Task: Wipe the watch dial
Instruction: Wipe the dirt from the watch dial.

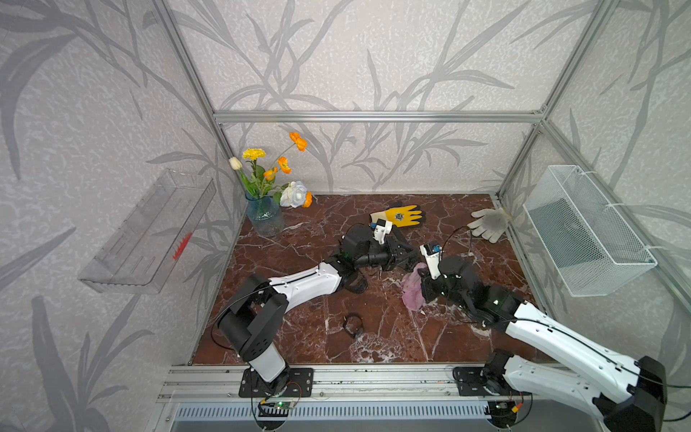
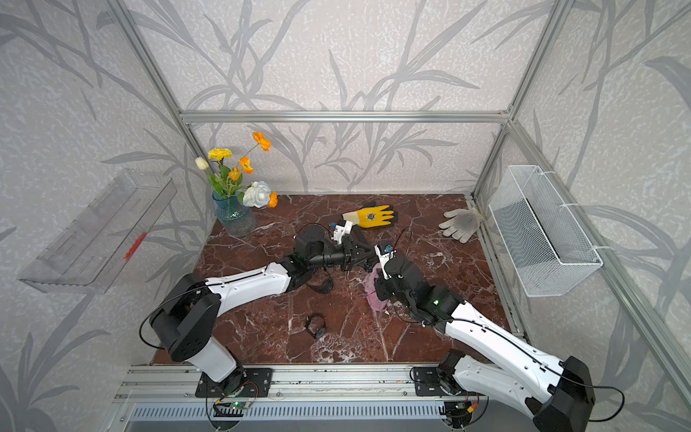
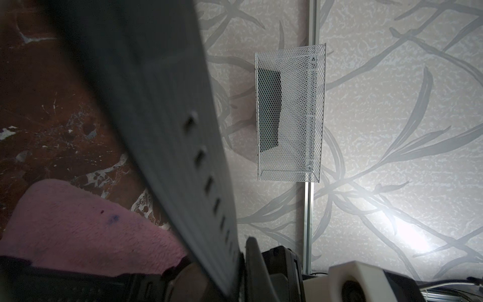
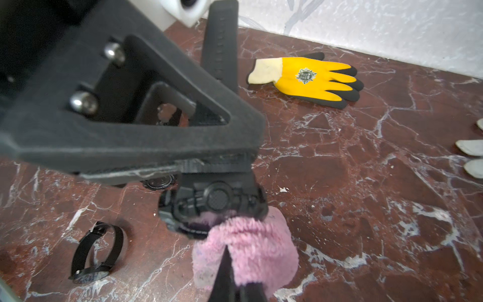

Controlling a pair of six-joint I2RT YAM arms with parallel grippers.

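A black watch (image 4: 214,204) hangs above the table, with my left gripper (image 1: 409,262) shut on its strap (image 4: 222,39). In the right wrist view the left finger (image 4: 146,141) clamps the strap just above the case. My right gripper (image 4: 230,277) is shut on a pink fluffy cloth (image 4: 251,248), which is pressed against the watch's face side. The dial itself is hidden behind the cloth and case. In the left wrist view the strap (image 3: 162,130) fills the picture, with the cloth (image 3: 86,230) beside it. In both top views the grippers meet mid-table and the cloth (image 1: 413,295) hangs below them.
Another black watch (image 1: 353,325) lies on the marble table nearer the front. A yellow glove (image 1: 400,215) and a grey glove (image 1: 490,222) lie at the back. A flower vase (image 1: 265,213) stands back left. A wire basket (image 1: 587,232) hangs on the right wall and a clear tray (image 1: 149,235) on the left wall.
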